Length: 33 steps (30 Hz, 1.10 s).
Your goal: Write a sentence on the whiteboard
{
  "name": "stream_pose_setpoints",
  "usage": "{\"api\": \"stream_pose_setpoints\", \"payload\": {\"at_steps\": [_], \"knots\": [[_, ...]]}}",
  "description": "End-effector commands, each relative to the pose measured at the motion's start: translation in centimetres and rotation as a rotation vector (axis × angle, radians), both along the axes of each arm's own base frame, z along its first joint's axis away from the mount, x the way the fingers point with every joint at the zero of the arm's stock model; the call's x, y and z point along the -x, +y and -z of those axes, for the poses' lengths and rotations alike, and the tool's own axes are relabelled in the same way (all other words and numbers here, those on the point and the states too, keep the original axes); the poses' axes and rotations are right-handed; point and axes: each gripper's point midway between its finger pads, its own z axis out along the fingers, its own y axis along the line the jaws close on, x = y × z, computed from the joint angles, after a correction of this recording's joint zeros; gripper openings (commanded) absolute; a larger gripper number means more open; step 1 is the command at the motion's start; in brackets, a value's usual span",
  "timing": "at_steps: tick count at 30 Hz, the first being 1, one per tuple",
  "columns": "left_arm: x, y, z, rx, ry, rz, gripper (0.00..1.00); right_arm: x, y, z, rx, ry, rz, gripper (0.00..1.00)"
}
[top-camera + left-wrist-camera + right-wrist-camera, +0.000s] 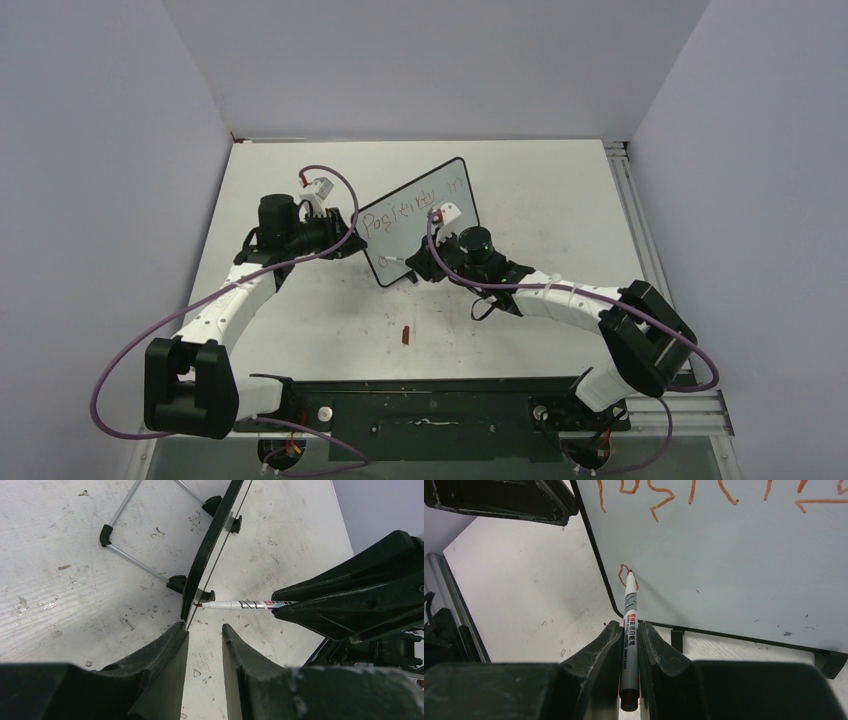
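Now | right end effector (629, 628): pinching marker (630, 607) at whiteboard (734, 565) | left end effector (205, 628): spread, board edge | cap (405, 334): loose

Whiteboard (415, 200) stands mid-surface (560, 200); left hand (349, 239) at its left edge, right hand (414, 263) with marker (630, 610) before it, cap (405, 335) nearer the bases.

You'll find the whiteboard (734, 570) standing just ahead of the right gripper (629, 626) jaws, black-framed, face glossy grey-white; the sentence (410, 207): reddish slanted handwriting, one line, plus one loop dead ahead of those jaws
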Motion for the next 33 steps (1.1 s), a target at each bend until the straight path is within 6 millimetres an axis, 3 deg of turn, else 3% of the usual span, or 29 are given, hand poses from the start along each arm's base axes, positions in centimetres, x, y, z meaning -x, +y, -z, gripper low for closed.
{"api": "stream_pose_setpoints", "payload": {"at_steps": [1, 6, 21, 33], "knots": [[-1.2, -0.5, -2.4, 0.026, -0.076, 0.018, 0.29, -1.4, 1.4, -6.0, -0.125, -0.132, 0.02, 0.05], [-1.2, -0.5, -2.4, 0.025, -0.075, 0.017, 0.29, -1.4, 1.4, -5.7, -0.116, -0.129, 0.026, 0.05], [-1.2, -0.5, -2.5, 0.026, -0.079, 0.017, 0.29, -0.8, -0.5, -2.1, -0.034, -0.085, 0.069, 0.05], [-1.3, -0.3, -2.7, 0.019, -0.086, 0.008, 0.29, -0.7, -1.3, -0.9, -0.007, -0.07, 0.094, 0.05]]}}
